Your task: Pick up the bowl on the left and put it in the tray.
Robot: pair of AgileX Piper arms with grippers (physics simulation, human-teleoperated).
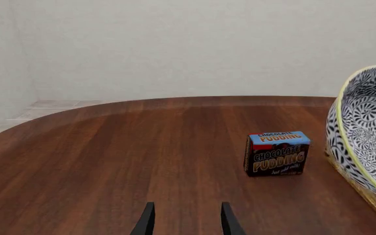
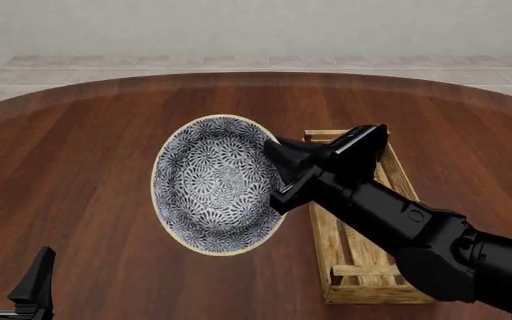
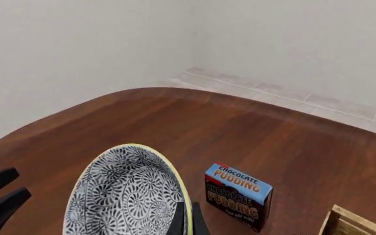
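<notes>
Desk (image 2: 78,153): dark wood, rounded far edge, carries everything.

Tray (image 2: 389,277): slatted crate toward the desk's right side, long axis running near edge to far edge; nothing visible in the part that shows.

Bowl (image 2: 216,183): lifted off the desk and tipped steeply, patterned inside facing up and toward the near edge; hangs over the desk's middle, just beside the tray's left wall.

Right hand (image 2: 279,175): clamped narrow on the bowl's right rim. Advice: carry rightward until the bowl is over the slats, level it, lower before letting go.

Left hand (image 2: 11,273): near-left corner, fingers parted, idle.

Pudding box (image 3: 238,196): small, standing, apart from the tray.
</notes>
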